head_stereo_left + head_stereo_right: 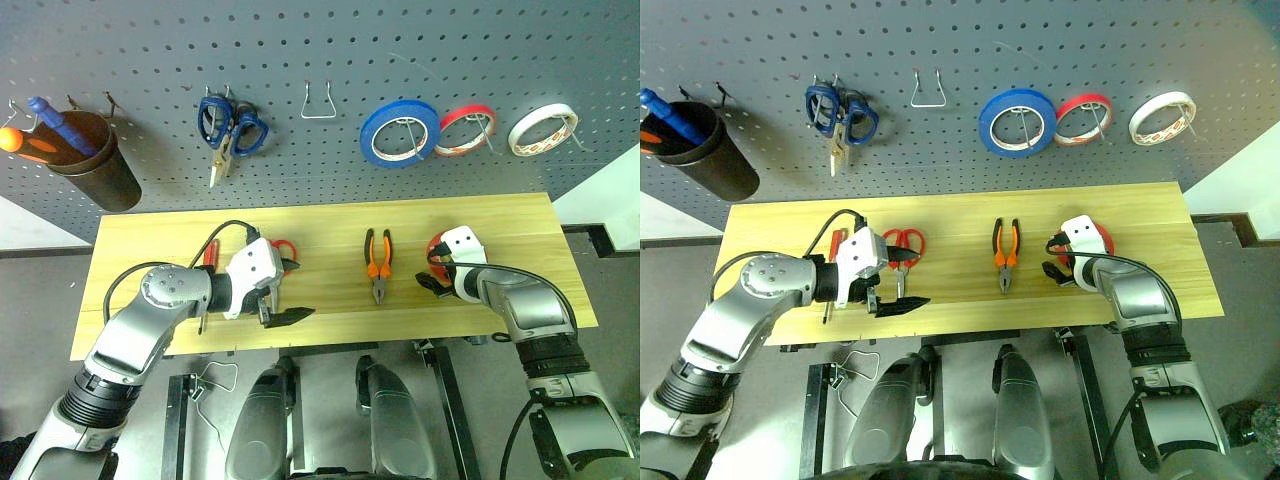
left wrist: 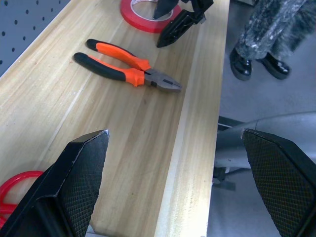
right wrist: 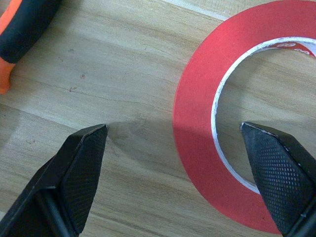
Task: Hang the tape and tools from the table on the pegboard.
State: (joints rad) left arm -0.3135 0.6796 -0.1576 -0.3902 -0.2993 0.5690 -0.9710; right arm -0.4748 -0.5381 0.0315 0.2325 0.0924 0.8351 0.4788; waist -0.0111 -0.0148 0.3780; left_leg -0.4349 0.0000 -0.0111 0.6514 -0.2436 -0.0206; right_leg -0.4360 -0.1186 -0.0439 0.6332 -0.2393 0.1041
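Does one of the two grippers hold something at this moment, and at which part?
Nothing is held. The left gripper stands open above the table. The right gripper is open over the red tape, one finger over its hole, not closed on it.

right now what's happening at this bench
A humanoid robot is clearing a wooden table onto the pegboard behind it. Nothing is held at this moment: both sets of jaws are open. The right gripper is poised over the red tape lying flat on the table, one finger outside the ring and one over its hole. The left gripper hovers near the red-handled scissors. The orange-and-black pliers lie untouched between them.
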